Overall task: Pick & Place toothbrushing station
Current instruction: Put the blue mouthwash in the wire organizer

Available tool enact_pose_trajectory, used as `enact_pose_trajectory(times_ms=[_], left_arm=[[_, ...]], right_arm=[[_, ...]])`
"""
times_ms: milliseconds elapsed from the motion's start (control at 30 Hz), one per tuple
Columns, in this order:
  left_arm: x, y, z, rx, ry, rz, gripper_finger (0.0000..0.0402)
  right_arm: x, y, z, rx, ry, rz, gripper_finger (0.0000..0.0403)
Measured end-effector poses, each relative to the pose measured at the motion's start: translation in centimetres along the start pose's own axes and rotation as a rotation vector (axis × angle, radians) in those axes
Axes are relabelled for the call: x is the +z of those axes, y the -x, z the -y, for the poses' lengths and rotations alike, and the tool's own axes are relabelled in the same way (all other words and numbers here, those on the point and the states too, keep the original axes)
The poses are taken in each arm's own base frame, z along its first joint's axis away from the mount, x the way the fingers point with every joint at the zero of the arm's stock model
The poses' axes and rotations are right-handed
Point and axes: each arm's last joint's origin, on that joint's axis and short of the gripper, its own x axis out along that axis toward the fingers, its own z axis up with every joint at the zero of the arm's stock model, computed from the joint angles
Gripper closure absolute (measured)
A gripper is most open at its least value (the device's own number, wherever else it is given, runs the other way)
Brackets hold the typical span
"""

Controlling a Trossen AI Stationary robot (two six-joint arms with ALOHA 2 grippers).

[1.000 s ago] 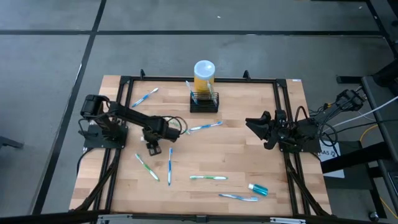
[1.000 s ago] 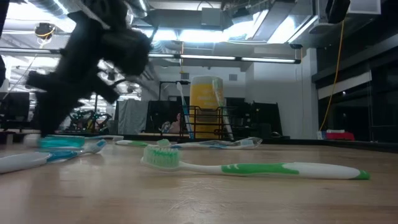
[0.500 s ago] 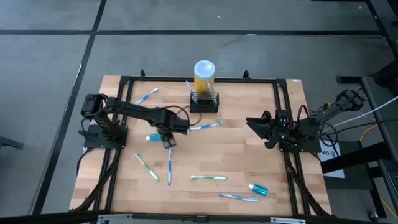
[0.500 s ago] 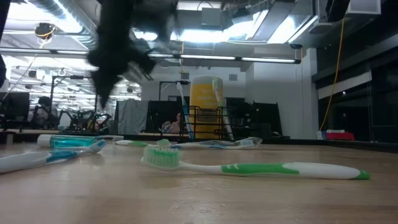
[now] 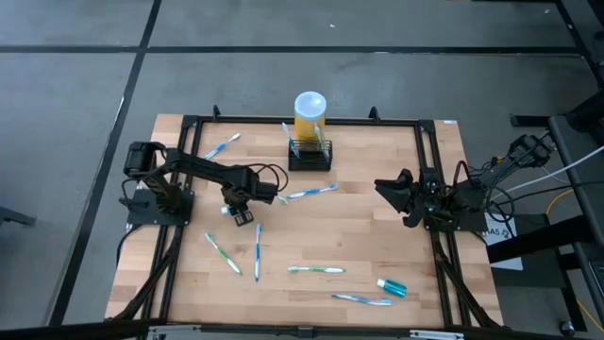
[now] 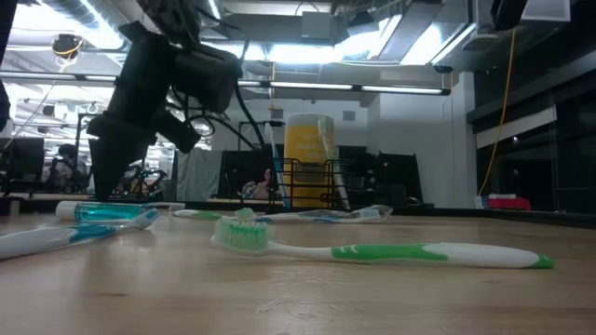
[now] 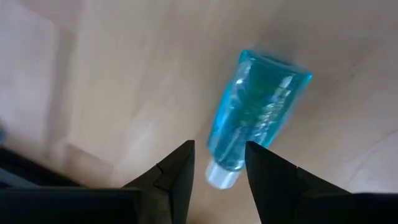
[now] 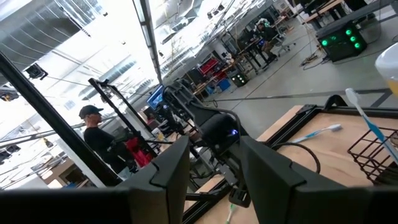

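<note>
The toothbrushing station [image 5: 310,154] is a small black wire holder at the table's far middle, with toothbrushes standing in it; it also shows in the low view [image 6: 312,184]. A teal toothpaste tube [image 7: 258,112] with a white cap lies flat on the wood left of centre. My left gripper [image 5: 242,217] points down over it, open. In the left wrist view its fingertips [image 7: 219,163] stand on either side of the tube's cap end, apart from it. My right gripper [image 5: 387,189] waits raised at the table's right side, open, with nothing between its fingers [image 8: 214,165].
A yellow cylinder with a white top [image 5: 310,109] stands just behind the holder. Several toothbrushes lie loose on the wood, among them a blue one [image 5: 311,192] and a green one [image 5: 316,270]. A second teal tube [image 5: 393,286] lies near right. A black frame [image 5: 425,170] rims the table.
My left gripper swung toward the table's right, which uncovered the teal tube, then came back toward the left and now stands over the tube's cap end. The tube has shifted a little toward the right.
</note>
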Motion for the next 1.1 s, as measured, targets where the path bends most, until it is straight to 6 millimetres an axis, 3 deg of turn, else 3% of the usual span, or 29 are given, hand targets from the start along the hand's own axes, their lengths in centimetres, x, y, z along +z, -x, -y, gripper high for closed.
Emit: enact_pose_trajectory(times_ms=[200, 600, 700, 900, 1100], left_arm=[[1.2, 0.1, 0.8, -0.133, 0.059, 0.095, 0.0266], [4.4, 2.5, 1.7, -0.366, 0.16, 0.301, 0.0271], [4.6, 3.0, 1.5, -0.308, 0.158, 0.296, 0.0278], [2.3, 2.8, 0.3, -0.069, 0.091, 0.12, 0.0284], [1.8, 2.8, 1.5, -0.087, 0.045, 0.112, 0.0284]], right_arm=[[-0.1, 0.2, -0.1, -0.002, -0.003, -0.003, 0.0257], [-0.1, 0.2, -0.1, -0.002, -0.003, -0.003, 0.0257], [-0.1, 0.2, -0.1, -0.002, -0.01, -0.003, 0.0257], [-0.1, 0.2, -0.1, -0.006, -0.01, 0.0, 0.0257], [-0.1, 0.2, -0.1, -0.018, -0.002, 0.006, 0.0257]])
